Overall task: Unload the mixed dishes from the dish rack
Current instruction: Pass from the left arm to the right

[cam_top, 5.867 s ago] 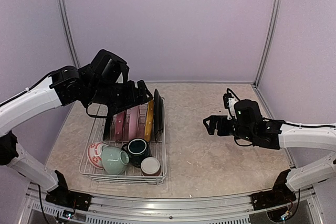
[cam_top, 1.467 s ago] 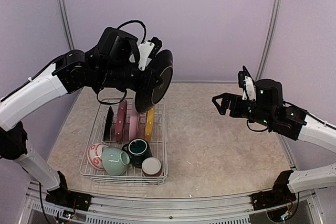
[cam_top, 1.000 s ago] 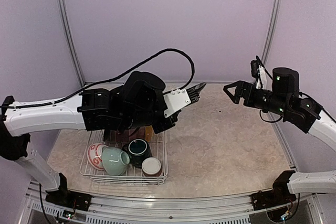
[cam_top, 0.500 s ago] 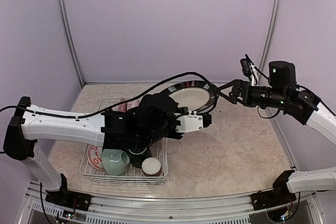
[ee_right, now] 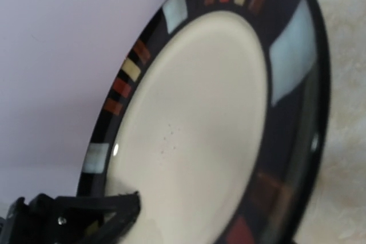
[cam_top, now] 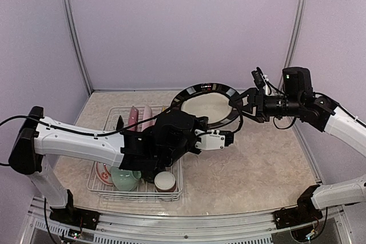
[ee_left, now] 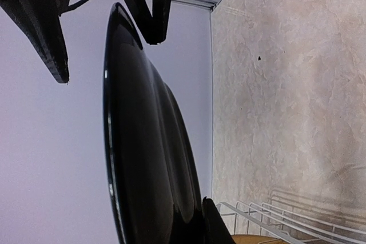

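Looks like the handover step. My left tool [cam_top: 230, 135] pinches the black plate [cam_top: 205, 107] by its near rim, airborne, rack [cam_top: 117, 119] to the left of it. My right tool [cam_top: 240, 102] straddles the far rim, jaws apart, not clamped. Next: right clamps, then left releases. 1 s ago right tool was well clear of the plate.

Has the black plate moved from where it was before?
Yes. The black plate came up out of the dish rack and is now in the air, to the right of the rack.
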You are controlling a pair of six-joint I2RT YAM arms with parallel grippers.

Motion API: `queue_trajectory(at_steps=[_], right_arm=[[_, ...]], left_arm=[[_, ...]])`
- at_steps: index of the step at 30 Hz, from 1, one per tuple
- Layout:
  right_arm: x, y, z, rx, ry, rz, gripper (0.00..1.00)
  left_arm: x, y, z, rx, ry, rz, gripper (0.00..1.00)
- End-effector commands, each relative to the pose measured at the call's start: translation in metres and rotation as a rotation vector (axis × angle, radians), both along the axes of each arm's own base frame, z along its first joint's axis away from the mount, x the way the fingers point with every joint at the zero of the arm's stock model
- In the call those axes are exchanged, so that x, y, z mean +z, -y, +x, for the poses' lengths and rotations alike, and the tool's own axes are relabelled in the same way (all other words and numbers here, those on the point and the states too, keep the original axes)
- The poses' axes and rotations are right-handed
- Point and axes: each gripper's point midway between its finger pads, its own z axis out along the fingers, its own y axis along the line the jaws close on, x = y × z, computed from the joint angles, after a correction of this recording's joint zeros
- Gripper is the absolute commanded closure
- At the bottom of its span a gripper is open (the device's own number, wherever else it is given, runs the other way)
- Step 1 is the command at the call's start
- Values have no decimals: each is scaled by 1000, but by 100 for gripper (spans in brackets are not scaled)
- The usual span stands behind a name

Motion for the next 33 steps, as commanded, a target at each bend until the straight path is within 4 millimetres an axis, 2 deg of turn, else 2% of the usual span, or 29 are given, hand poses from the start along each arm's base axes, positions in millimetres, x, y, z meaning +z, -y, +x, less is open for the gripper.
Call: queue_trajectory(at_steps=[1,8,11,17,22,26,32,33], right_arm=[[-7,2,3,-25,-63,14,38],[-19,11,9,-78,-86,-5,61],[-26,13,12,-94,-106,-12,63],[-30,15,18,-122,-111,7,65],[-31,16,22,-136,-123,40,71],[-35,15,24,-139,-138,44,82],[-46,13,24,-136,-168,49,85],[-47,13,24,-134,-171,51,89]], left_arm=[[39,1,4,33,87,-135,100],[36,-2,5,46,92,-124,100],[36,-2,6,48,98,-122,100],[36,2,6,45,103,-123,100],[35,5,6,38,104,-119,100],[32,8,6,32,103,-110,100],[24,11,6,29,100,-94,100],[24,11,6,30,100,-95,100]])
